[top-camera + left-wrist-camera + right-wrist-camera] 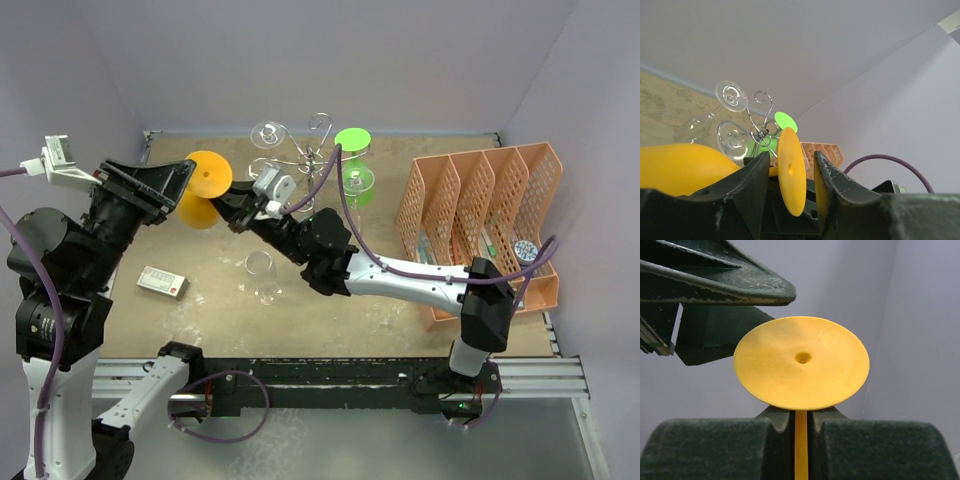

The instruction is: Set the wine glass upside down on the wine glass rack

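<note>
A yellow plastic wine glass point(205, 185) is held in the air left of the wine glass rack point(312, 158), a silver wire stand with curled arms. My right gripper point(232, 205) is shut on its stem point(800, 450), with the round foot point(801, 362) just beyond the fingertips. My left gripper point(180, 180) is open. Its fingers point(755, 185) stand on either side of the foot point(790, 172) without touching it, and the bowl point(680, 167) lies to the left. The rack point(760, 132) holds clear glasses point(268, 133) and one green glass point(352, 140) upside down.
A clear wine glass point(262, 272) stands on the table in front of the rack. A small white box point(162, 283) lies at the left. An orange lattice organiser point(480, 220) stands at the right. Grey walls close in on three sides.
</note>
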`<state>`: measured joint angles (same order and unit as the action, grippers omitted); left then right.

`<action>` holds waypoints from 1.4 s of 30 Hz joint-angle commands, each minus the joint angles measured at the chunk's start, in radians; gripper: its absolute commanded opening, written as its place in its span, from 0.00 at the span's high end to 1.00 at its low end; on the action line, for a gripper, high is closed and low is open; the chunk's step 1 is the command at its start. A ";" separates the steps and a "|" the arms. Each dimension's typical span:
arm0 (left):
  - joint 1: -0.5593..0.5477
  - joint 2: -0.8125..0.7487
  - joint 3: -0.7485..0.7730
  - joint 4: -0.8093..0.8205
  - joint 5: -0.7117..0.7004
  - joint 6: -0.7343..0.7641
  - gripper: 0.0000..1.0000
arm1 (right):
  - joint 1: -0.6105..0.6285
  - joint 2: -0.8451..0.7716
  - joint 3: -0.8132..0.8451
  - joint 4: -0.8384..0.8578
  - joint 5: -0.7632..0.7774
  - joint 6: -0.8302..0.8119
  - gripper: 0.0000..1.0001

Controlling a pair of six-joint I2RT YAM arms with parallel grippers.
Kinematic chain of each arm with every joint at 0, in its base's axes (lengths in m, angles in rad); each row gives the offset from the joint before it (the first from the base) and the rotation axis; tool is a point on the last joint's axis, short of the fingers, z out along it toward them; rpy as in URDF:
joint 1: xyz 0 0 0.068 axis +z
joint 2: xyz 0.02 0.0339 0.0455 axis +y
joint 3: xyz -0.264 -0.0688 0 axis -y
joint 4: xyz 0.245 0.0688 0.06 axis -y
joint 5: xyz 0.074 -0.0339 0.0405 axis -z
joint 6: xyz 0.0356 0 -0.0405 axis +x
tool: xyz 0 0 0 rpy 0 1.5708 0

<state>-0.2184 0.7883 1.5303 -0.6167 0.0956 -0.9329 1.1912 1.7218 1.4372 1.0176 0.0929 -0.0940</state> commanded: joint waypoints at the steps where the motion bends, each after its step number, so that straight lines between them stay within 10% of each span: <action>1: -0.002 0.017 0.040 -0.039 0.010 0.035 0.66 | 0.021 -0.010 0.066 0.019 -0.019 -0.069 1.00; 13: -0.002 -0.005 0.033 -0.023 -0.055 0.055 1.00 | 0.035 -0.029 0.047 0.022 -0.025 -0.072 1.00; 18: -0.002 -0.022 0.030 0.014 -0.104 0.061 1.00 | 0.038 -0.074 0.025 0.002 0.001 -0.013 0.50; 22: -0.002 -0.020 0.049 0.031 -0.138 0.086 1.00 | 0.039 -0.161 -0.060 -0.027 0.043 0.024 0.37; 42: -0.003 0.223 0.140 0.050 -0.168 0.233 1.00 | 0.041 -0.555 -0.079 -0.899 0.331 0.473 0.40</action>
<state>-0.2230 0.9527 1.6512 -0.6415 -0.0891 -0.7414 1.2285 1.2472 1.3842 0.2501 0.3477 0.3012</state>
